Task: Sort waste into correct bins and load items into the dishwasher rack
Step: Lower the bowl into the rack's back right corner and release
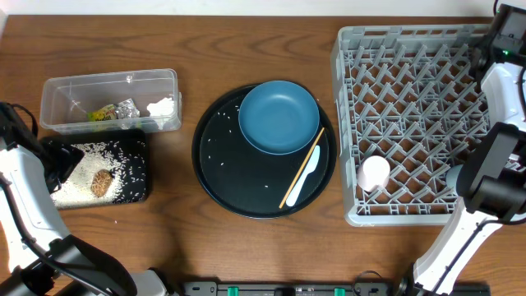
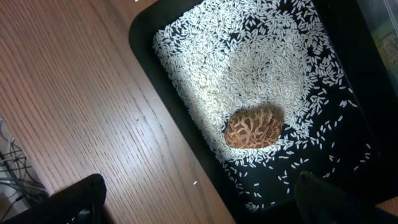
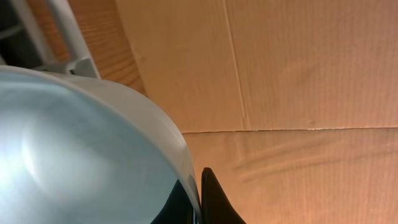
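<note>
Two dark fingers of the left gripper stand far apart, holding nothing, over the shallow black tray. This tray is rectangular with rounded corners. White rice grains cover its floor in a dense pale drift, and a brown food scrap, round and veined like netting, sits on them. The tray rests on a wood-grain table.

Just right of it, a big round black tray carries a few stray grains. A wooden chopstick lies slantwise on it, with a white plastic knife close alongside. The smooth dark-blue plate sits on its far part.

Further right, the grey dishwasher rack, a square lattice of pegs, holds the pale pink cup in its near left corner.

Behind the black tray, the clear plastic tub holds the yellow-green wrapper, crumpled silver foil and white tissue.

Farthest, beyond the rack's far right corner, the right gripper is closed. The glossy light-blue bowl fills its wrist view, and the bowl's white rim seems pinched between the fingers.
</note>
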You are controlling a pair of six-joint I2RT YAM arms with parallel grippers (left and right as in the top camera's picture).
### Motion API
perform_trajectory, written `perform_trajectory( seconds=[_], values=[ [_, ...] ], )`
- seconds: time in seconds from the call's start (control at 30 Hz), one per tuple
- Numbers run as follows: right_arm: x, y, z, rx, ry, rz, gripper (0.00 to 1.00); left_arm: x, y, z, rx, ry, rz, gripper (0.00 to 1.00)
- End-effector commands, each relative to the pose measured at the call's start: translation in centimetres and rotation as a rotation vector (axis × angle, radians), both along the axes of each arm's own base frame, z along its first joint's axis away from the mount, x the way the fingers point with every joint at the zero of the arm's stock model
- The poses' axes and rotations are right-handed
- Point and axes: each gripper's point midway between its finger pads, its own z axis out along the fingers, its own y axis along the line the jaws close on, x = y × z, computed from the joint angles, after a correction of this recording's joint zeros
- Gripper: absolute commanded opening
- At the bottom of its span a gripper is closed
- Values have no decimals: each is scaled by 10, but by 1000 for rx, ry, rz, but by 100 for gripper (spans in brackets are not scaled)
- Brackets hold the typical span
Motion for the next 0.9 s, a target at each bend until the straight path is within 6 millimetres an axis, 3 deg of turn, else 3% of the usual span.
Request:
perform_trajectory(
  seconds=[0.0, 0.43, 0.87],
  values=[
    [-8, -10, -10, -22, 57, -33, 1, -3, 3, 2, 17, 8, 13, 98],
    [-2, 1, -39, 81, 64, 22, 1, -3, 3, 2, 17, 8, 13, 98],
    [13, 32, -47, 98, 80, 77, 1, -3, 3, 2, 17, 8, 13, 98]
  ],
)
